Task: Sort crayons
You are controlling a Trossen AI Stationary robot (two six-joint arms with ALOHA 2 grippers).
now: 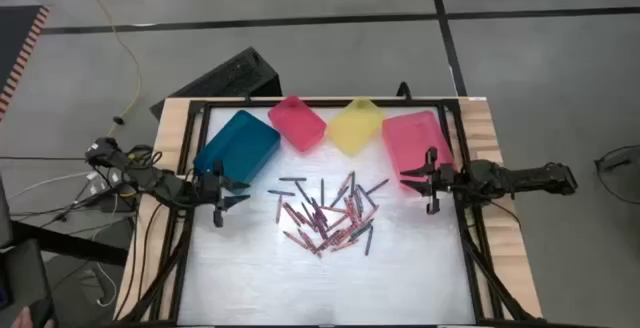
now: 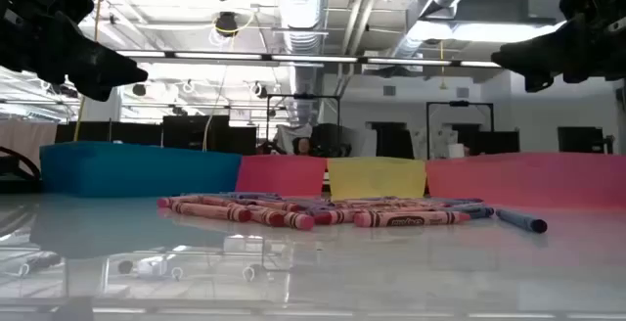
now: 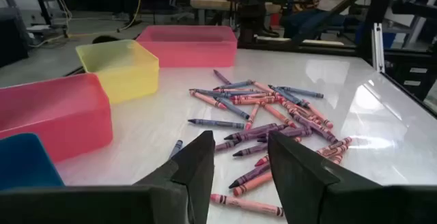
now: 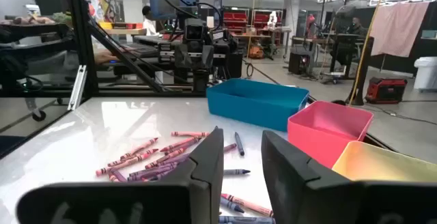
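Sorting looks barely begun — the crayons (image 1: 327, 213) lie heaped mid-table before the bins, both the left gripper (image 1: 228, 200) and right gripper (image 1: 418, 180) hovering part-open and empty — next, probably, descending on one crayon.

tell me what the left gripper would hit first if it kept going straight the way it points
Probably the right gripper: the left gripper, open and empty, points across the table over the pile. It hangs above the surface, so it would pass well over the crayons.

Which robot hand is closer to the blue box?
Left. The left gripper hovers just below the blue box; the right gripper is across the table by a pink box.
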